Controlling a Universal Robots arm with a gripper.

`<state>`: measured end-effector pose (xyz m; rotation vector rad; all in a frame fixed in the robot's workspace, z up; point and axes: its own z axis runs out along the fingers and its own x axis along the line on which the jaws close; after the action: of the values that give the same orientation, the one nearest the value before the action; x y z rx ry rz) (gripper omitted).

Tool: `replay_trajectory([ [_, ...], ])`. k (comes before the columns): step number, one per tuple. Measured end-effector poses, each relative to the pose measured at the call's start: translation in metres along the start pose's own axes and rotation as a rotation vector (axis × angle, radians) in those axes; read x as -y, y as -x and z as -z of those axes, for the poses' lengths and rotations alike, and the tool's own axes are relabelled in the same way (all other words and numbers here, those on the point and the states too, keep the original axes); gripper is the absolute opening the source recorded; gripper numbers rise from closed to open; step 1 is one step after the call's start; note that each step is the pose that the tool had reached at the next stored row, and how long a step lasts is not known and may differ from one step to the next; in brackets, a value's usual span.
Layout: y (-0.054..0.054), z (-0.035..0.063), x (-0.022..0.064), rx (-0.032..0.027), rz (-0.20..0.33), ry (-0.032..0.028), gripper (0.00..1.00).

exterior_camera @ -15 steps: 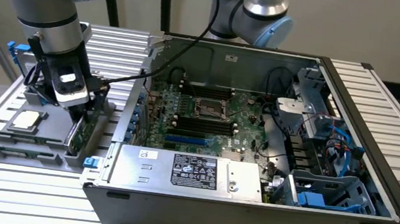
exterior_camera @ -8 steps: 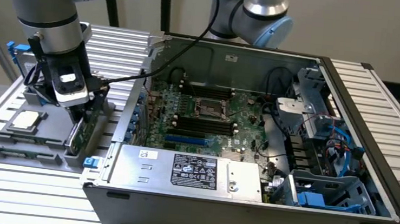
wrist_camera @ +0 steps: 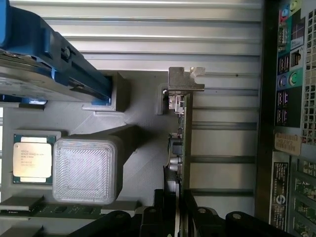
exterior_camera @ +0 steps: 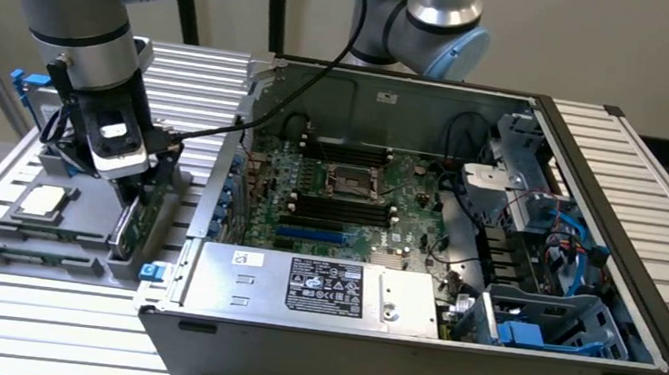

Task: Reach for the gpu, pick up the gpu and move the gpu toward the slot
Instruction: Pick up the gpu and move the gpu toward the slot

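The gpu (wrist_camera: pixel 186 140), a thin green card with a silver bracket (wrist_camera: pixel 185 79) at one end, stands on edge in a grey holder (wrist_camera: pixel 143 163). My gripper (wrist_camera: pixel 177 210) reaches down over it, and its dark fingers (wrist_camera: pixel 195 217) press on both faces of the card. In the exterior view the gripper (exterior_camera: pixel 130 197) hangs over the holder (exterior_camera: pixel 13 255) at that view's left, with the gpu (exterior_camera: pixel 138 220) showing green below it. The card still sits in the holder. The blue slot (exterior_camera: pixel 312 236) lies on the motherboard inside the open computer case (exterior_camera: pixel 570 263).
The holder also carries a square silver chip (wrist_camera: pixel 32 156), a ribbed grey block (wrist_camera: pixel 88 170) and a hard drive with blue rails (wrist_camera: pixel 49 64). The case's port panel (wrist_camera: pixel 291 98) stands close beside the card. A second arm (exterior_camera: pixel 434 23) rises behind the case.
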<state>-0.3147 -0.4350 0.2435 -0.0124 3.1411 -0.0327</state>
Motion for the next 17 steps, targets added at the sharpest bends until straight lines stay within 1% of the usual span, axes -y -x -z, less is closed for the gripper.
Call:
replay_trajectory([
  [2,0.0000,0.0000,0.0000,-0.0041,0.000,0.0003,0.26],
  [5,0.0000,0.0000,0.0000,-0.0114,0.000,0.0028,0.26],
  [9,0.0001,0.0012,0.0000,-0.0182,0.000,0.0042,0.26],
  [12,0.0001,0.0035,0.0001,-0.0197,0.000,0.0041,0.26],
  [17,0.0002,0.0072,0.0002,-0.0198,0.000,0.0042,0.26],
])
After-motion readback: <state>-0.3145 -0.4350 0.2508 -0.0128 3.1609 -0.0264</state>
